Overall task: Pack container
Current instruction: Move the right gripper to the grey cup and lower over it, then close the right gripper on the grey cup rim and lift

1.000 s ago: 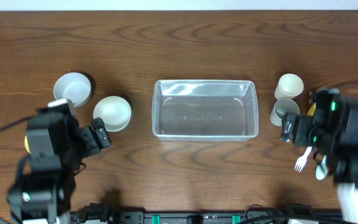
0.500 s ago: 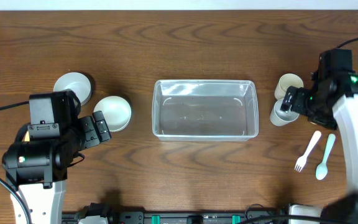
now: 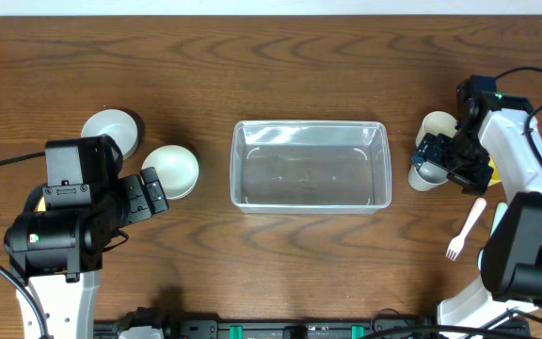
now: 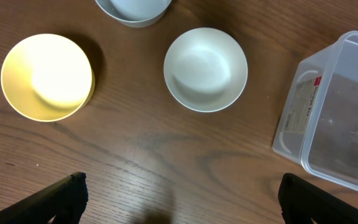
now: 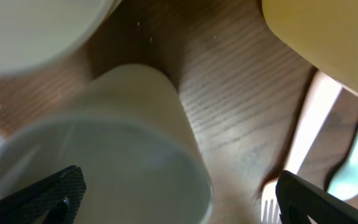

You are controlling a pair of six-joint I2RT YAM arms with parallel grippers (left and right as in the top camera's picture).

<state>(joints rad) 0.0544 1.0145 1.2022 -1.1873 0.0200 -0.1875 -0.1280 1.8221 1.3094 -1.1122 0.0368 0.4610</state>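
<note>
The clear plastic container (image 3: 309, 202) stands empty at the table's middle; its left end shows in the left wrist view (image 4: 303, 99). Two white cups stand to its right, a far one (image 3: 439, 125) and a near one (image 3: 422, 175). My right gripper (image 3: 442, 162) is open and low over the near cup (image 5: 104, 162), which lies between its fingers (image 5: 182, 199). My left gripper (image 3: 153, 195) is open and empty (image 4: 182, 202), in front of a white bowl (image 3: 170, 169) (image 4: 206, 68).
A grey-white bowl (image 3: 111, 132) stands far left. A yellow bowl (image 4: 47, 76) shows in the left wrist view. A white fork (image 3: 466, 229) lies front right, with a spoon (image 5: 353, 162) beside it. Something yellow (image 5: 328, 43) is close to the right gripper.
My right arm has come down from high above onto the near cup. My left arm moved slightly back earlier, then stayed still.
</note>
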